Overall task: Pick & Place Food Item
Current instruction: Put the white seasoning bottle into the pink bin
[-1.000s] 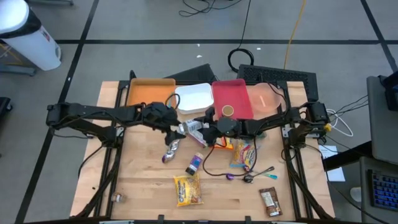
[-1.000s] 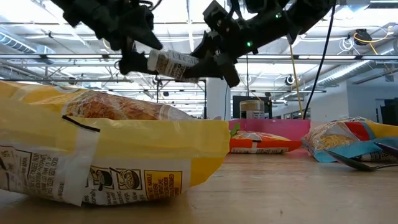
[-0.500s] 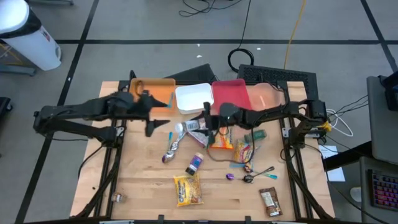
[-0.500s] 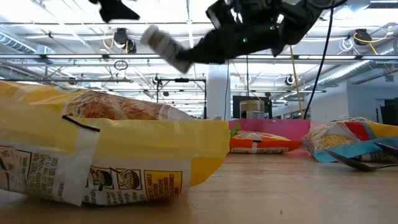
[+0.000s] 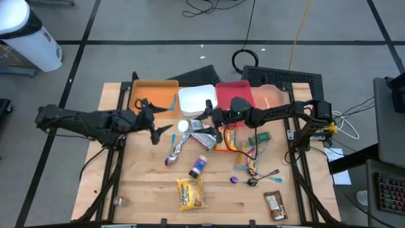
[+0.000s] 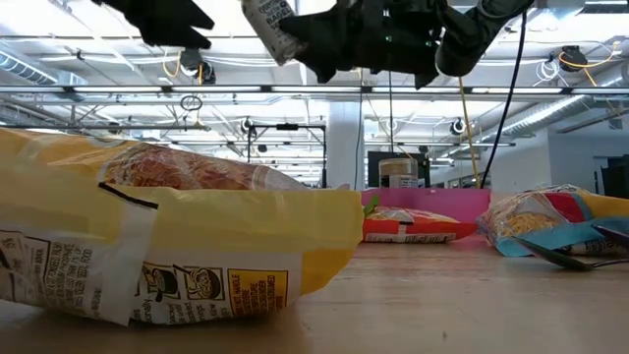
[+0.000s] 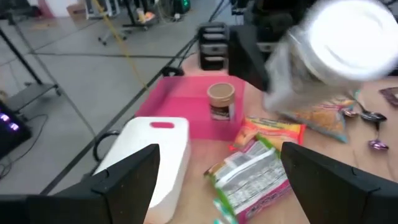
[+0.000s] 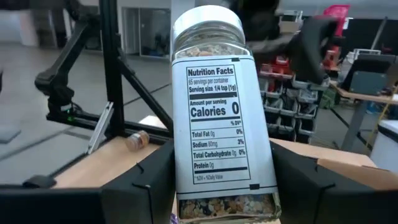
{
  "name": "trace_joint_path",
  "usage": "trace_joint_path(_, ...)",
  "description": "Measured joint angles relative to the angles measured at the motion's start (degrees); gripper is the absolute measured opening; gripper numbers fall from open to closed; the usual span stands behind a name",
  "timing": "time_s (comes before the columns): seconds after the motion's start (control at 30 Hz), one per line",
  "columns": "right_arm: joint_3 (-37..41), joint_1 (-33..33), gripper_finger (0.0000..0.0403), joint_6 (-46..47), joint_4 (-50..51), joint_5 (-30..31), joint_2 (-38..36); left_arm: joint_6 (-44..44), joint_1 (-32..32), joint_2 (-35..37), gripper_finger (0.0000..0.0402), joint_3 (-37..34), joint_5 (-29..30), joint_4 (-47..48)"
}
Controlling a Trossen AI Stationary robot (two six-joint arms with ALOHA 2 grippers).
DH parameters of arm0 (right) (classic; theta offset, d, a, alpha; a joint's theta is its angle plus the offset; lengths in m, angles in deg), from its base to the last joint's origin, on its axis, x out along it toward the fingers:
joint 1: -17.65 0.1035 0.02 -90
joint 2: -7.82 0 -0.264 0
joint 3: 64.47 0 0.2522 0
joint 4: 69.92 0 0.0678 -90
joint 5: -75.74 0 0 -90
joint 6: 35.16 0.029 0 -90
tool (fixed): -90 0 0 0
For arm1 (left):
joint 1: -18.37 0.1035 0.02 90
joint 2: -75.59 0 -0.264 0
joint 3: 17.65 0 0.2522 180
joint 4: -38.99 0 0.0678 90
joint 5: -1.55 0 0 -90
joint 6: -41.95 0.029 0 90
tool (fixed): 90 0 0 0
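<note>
while snack bags [image 5: 220, 140] crowd table [image 5: 139, 190]

You've got a clear spice jar [image 8: 216, 118] w/ white cap & nutrition label, raised off the table nr the white tray's [image 5: 193, 99] edge.

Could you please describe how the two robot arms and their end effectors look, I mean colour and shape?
Both arms are black, slim and jointed. The left end effector has two flat, dark, matte fingers. The right end effector has the same kind of fingers. A green light glows on the right arm.
</note>
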Motion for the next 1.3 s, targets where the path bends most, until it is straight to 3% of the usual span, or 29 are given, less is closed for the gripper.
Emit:
trace_joint_path(0.23,0.0,1.52,0.0195,1.23,-3.27,0.28,0.34,3.03,-1.22,-0.38,0.0344,-11.41,1.51,-22.46)
trace_joint_path(0.47,0.04,2.77,0.0195,1.63,-14.73,2.81,7.06,3.75,-1.15,-2.18,0.0344,-18.73,-0.17,-40.57)
trace_joint_path(0.7,0.06,2.32,0.0195,5.71,-20.88,3.18,10.23,2.76,-1.22,-7.4,0.0344,-19.24,-9.21,-46.53)
trace_joint_path(1.07,0.04,3.1,0.0195,5.63,-20.57,3.15,10.23,6.16,-1.16,-18.9,0.0344,-19.24,-9.54,-64.44)
trace_joint_path(1.3,0.02,3.14,0.0195,4.15,-18.76,3.1,10.34,7.67,-1.15,-21.23,0.0344,-19.15,-11.95,-71.36)
